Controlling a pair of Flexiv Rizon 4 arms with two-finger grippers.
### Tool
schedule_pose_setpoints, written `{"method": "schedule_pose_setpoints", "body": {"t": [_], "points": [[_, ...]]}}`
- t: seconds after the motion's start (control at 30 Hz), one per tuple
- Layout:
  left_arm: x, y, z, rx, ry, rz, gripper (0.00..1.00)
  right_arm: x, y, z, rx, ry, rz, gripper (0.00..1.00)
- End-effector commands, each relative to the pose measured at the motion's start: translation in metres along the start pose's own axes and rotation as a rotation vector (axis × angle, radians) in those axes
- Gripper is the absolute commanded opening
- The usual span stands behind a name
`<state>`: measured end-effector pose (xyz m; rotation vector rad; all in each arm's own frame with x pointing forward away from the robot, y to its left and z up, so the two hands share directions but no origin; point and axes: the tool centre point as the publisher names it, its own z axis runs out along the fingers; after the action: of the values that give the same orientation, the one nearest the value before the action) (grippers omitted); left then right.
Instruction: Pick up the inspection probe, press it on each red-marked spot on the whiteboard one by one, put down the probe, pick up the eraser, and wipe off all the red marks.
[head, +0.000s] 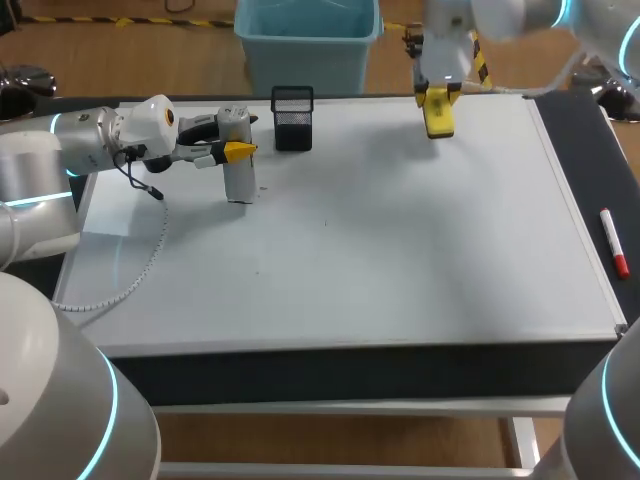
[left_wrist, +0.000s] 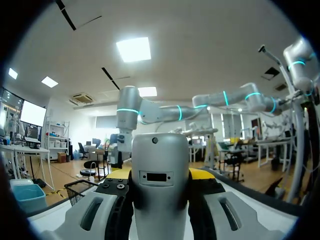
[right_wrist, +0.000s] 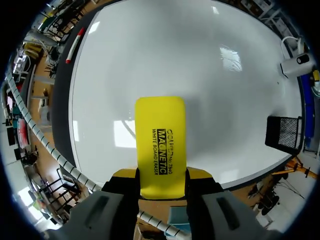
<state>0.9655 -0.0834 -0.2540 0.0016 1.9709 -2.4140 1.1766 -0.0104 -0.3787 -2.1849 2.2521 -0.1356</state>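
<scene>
Along the near edge of the desk (head: 350, 365) runs a dark front strip. The whiteboard (head: 400, 260) begins just behind it and covers most of the top. By the right edge of the desk a red marker (head: 613, 243) lies on the dark strip beside the board, lengthwise along that edge and just off the white surface. Toward the left edge a white coiled cable (head: 140, 270) curves over the board's near left part and runs up to the left arm.

Farther back, near the far left corner of the board, the left end effector (head: 240, 150) comes in level from the left edge. It is clenched on the inspection probe (head: 237, 155), a pale grey cylinder standing upright. In the left wrist view the probe's body fills the gap between the two fingers, with a yellow tip showing on either side of it. The probe's lower end is at the board's surface or over it; whether it touches cannot be told.

Just beside the probe, slightly farther back, a black mesh holder (head: 293, 117) stands at the far edge of the board.

Farthest back, right of the middle of the far edge, the right end effector (head: 437, 100) points downward and grips the yellow eraser (head: 437, 115) from two sides. In the right wrist view the eraser juts out ahead of the fingers, raised above the board.
</scene>
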Motion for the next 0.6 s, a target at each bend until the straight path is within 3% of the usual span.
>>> {"method": "schedule_pose_setpoints", "body": {"t": [0.03,0.6], "points": [[0.0,0.0,0.0,0.002,0.0,0.001,0.0,-0.004,-0.041,0.009,-0.133,0.004,0.002,0.0],[0.0,0.0,0.0,0.002,0.0,0.001,0.0,-0.03,-0.054,0.032,-0.186,-0.015,0.045,0.0]]}}
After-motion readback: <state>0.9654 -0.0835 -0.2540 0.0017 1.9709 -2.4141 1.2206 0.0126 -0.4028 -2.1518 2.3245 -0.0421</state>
